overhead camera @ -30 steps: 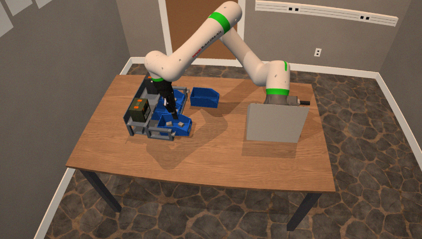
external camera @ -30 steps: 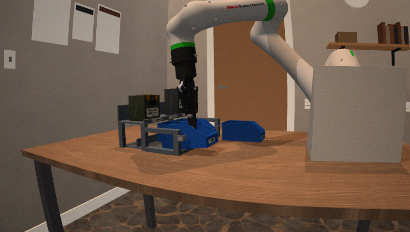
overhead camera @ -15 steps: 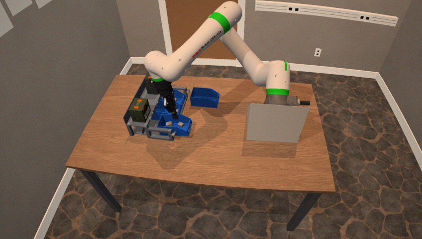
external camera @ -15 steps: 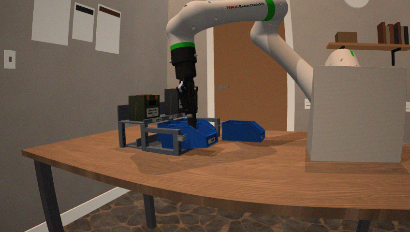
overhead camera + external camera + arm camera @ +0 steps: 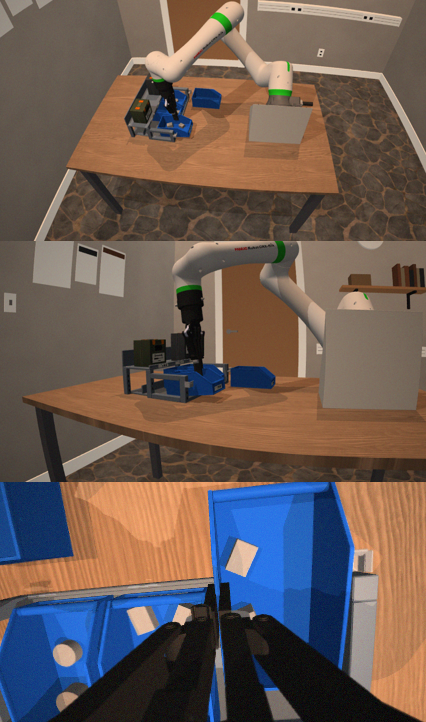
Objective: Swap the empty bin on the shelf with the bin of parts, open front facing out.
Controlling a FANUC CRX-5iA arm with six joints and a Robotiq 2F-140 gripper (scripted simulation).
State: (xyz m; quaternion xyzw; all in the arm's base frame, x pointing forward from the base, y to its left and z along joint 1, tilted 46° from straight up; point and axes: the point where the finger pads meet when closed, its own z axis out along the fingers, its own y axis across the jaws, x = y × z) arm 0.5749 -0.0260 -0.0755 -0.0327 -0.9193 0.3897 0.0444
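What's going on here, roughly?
The arm's pincer is pinching a side wall of the parts bin, which sits partly in the shelf, its front jutting out. The empty bin stands upright on the table. The parts bin needs to go further in.

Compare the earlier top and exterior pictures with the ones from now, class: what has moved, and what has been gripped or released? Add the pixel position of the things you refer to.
The parts bin has moved slightly further into the shelf. The gripper (image 5: 176, 118) (image 5: 198, 372) (image 5: 220, 597) stays shut on the side wall of the bin with parts (image 5: 183, 132) (image 5: 203, 385) (image 5: 297, 542), and the empty bin (image 5: 206, 103) (image 5: 250, 378) (image 5: 42, 527) stands where it was.
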